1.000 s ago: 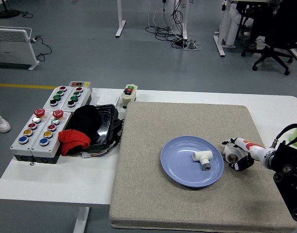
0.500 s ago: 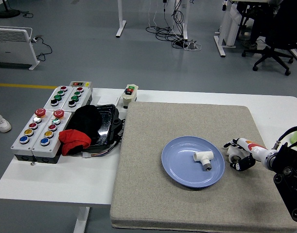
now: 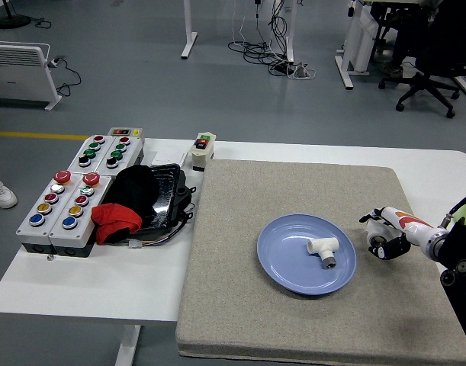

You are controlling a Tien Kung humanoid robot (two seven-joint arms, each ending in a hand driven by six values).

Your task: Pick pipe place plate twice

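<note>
A white T-shaped pipe fitting (image 3: 322, 249) lies on the right half of the round blue plate (image 3: 282, 255), which sits on the grey mat (image 3: 240, 313). My right hand (image 3: 384, 239) comes in from the right edge and hovers just off the plate's right rim, a short gap away from it. Its white and black fingers (image 3: 390, 248) are loosely bent and hold a white pipe fitting. This is the second pipe in view. The left arm is out of the picture.
Button boxes (image 3: 65, 202) with coloured buttons stand at the table's left. Beside them is a black tray (image 3: 165, 200) holding a black cloth and a red cloth (image 3: 115, 219). A small switch box (image 3: 203, 149) sits at the mat's far left corner.
My right hand has moved slightly up and to the right, still a short gap away from the plate's rim. The pipe stays on the plate. The mat and the plate have shifted slightly.
</note>
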